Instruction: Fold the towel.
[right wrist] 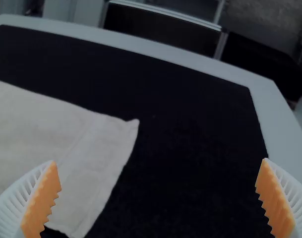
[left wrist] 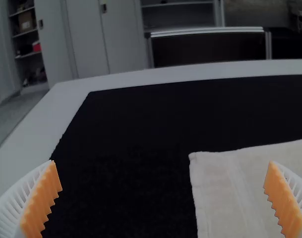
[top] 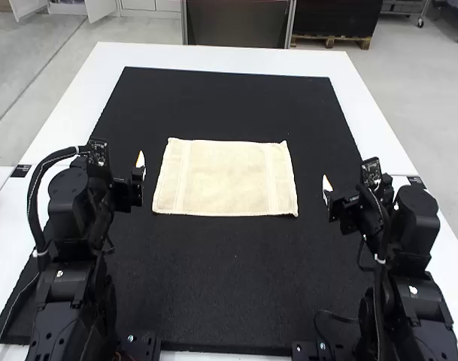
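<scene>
A cream towel lies spread flat as a wide rectangle in the middle of the black mat; the left wrist view has one end of the towel, the right wrist view the other end of the towel. My left gripper is held off the towel's left side, not touching it. The left gripper has its fingers wide apart with nothing between them. On the towel's other side is my right gripper, also apart from the cloth. Nothing is held by the right gripper, whose fingers stand wide apart.
The black mat covers most of the white table and extends around the towel on all sides. The table's far edge runs beyond the mat. Both arms stand at the near corners.
</scene>
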Controlling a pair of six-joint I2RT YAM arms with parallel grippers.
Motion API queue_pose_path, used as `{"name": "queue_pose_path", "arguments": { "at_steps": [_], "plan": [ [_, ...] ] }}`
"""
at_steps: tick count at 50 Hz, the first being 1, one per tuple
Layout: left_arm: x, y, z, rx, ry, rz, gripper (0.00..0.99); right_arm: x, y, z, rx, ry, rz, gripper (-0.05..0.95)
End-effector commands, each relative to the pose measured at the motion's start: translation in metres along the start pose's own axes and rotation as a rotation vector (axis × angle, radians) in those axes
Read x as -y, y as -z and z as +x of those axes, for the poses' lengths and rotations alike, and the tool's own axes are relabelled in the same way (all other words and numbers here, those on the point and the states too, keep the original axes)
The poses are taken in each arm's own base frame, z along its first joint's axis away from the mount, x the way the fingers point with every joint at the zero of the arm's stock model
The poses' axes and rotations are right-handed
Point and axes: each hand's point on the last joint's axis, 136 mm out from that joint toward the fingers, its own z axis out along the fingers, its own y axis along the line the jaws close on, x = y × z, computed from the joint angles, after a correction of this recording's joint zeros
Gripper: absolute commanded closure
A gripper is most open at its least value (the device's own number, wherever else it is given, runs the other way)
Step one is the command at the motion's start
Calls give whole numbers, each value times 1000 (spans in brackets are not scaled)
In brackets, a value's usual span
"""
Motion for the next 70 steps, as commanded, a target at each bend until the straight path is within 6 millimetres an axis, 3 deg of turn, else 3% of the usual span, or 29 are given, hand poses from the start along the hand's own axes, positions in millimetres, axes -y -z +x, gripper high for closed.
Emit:
{"name": "queue_pose_path", "arguments": {
  "at_steps": [1,55,62,64,70],
  "plan": [
    [-2,0,-1,7,-11,-10,34,-1,0,15,-50,-7,-2,-10],
    [-1,0,-1,9,-11,-6,34,-1,0,15,-51,-7,-1,-10],
    [-1,0,-2,11,-12,-3,36,-1,0,15,-51,65,-3,-10],
    [-1,0,-5,24,-47,-5,36,0,0,12,-38,144,1,-10],
    [-4,3,-32,133,-108,-23,36,4,0,-2,19,162,19,-10]
  ]
}}
